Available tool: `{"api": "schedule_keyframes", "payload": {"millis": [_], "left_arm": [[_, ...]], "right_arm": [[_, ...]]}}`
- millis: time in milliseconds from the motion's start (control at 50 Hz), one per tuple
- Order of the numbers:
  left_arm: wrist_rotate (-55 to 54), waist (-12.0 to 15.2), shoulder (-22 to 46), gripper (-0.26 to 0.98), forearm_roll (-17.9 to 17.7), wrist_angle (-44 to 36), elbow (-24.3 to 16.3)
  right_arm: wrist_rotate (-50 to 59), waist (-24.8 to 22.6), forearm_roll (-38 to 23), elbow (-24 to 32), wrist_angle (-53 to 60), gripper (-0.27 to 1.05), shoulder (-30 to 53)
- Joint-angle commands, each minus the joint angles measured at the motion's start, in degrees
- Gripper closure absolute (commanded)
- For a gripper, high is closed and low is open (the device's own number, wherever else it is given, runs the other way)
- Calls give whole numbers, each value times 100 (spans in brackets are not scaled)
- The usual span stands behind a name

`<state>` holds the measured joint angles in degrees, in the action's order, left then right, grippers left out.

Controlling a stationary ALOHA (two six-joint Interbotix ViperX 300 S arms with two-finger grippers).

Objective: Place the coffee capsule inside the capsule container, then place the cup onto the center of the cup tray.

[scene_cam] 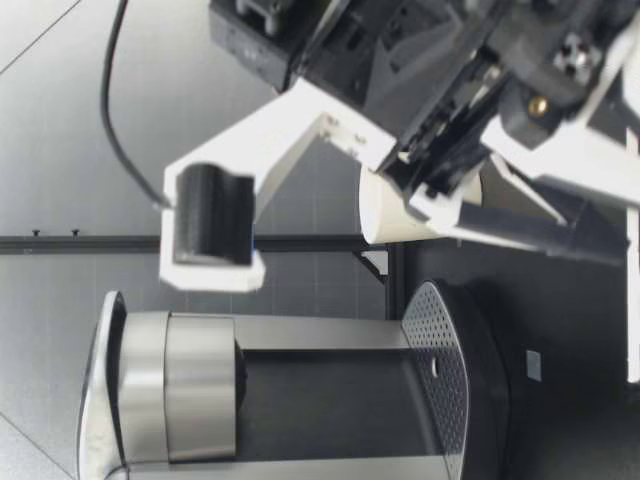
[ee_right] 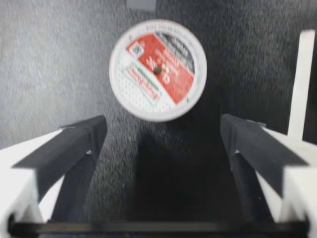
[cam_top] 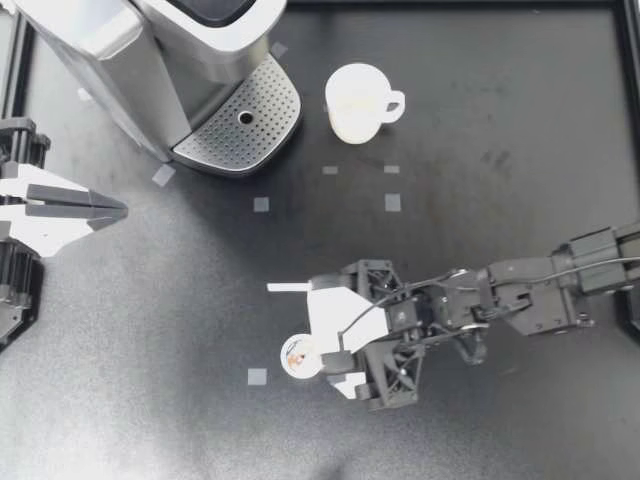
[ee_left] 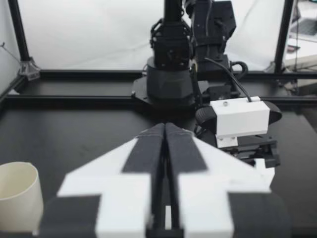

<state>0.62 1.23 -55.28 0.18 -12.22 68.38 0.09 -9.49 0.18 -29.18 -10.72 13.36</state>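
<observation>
A white capsule (cam_top: 298, 355) with a red and black foil lid (ee_right: 157, 69) lies lid-up on the black table. My right gripper (cam_top: 303, 325) hangs over it, open wide. In the right wrist view the capsule sits just ahead of the gripper (ee_right: 163, 130), centred between the two fingers and touching neither. The white cup (cam_top: 358, 102) stands upright to the right of the coffee machine's perforated cup tray (cam_top: 240, 125). My left gripper (cam_top: 112, 210) stays at the table's left edge, shut on nothing, with its fingers (ee_left: 148, 158) pressed together.
The silver coffee machine (cam_top: 150, 50) fills the back left corner, its tray (scene_cam: 450, 340) jutting forward. Small grey tape squares (cam_top: 392, 202) mark the table. A black frame rail (cam_top: 628, 120) borders the table on the right.
</observation>
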Motion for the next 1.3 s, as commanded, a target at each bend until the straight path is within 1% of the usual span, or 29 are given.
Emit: {"api": "schedule_keyframes", "payload": {"millis": [0, 540, 940, 1040, 1280], "left_arm": [[9, 9, 9, 67, 26, -26, -70], [9, 9, -18, 67, 70, -26, -70], [9, 9, -18, 67, 70, -26, -79], [9, 9, -18, 67, 70, -26, -79], [18, 9, -18, 67, 70, -26, -88]], "right_arm": [[-35, -26, 9, 185, 9, -17, -53], [-53, -26, 9, 545, 9, -17, 246], [-35, -26, 9, 677, -62, -15, 378], [-35, -26, 9, 712, -105, -9, 396], [-26, -26, 9, 729, -105, 15, 352]]}}
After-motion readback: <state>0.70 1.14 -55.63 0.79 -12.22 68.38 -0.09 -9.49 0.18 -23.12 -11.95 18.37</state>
